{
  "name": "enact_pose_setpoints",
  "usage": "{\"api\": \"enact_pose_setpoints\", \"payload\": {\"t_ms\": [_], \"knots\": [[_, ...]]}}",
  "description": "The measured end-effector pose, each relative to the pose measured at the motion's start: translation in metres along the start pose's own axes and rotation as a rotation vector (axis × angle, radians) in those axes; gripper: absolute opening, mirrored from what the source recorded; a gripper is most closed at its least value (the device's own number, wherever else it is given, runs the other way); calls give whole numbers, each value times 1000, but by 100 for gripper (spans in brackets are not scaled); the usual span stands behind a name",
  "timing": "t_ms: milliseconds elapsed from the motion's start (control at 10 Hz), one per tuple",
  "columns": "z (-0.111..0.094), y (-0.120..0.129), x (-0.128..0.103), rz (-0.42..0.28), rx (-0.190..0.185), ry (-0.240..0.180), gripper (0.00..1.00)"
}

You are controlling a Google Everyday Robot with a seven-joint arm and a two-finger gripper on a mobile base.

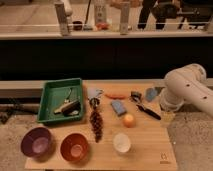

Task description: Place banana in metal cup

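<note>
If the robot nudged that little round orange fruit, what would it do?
The orange fruit looks round, so it would probably roll across the flat wooden table. It seems small, so likely light. The gripper hangs at the table's edge, apart from it.

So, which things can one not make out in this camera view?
Camera view:
- gripper: at the right edge of the table, mostly hidden under the robot's arm.
- banana, metal cup: neither recognisable; the small items near the far edge are too small to identify.
- contents of green tray: too small to name.

Small light blue-and-white item beside green tray [50, 90]
</note>
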Motion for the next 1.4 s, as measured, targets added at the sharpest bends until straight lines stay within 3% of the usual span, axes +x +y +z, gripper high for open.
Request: {"api": "enact_pose_setpoints", "payload": {"t_ms": [500,700,900,1000,1200,1400], "knots": [[0,0,0,0,0,0,84],[0,0,-2,-6,1,2,80],[1,-4,-23,-39,7,5,80],[1,-7,-49,-66,10,6,80],[1,-11,-76,-102,16,6,80],[2,-14,-89,-125,19,-1,80]]}}
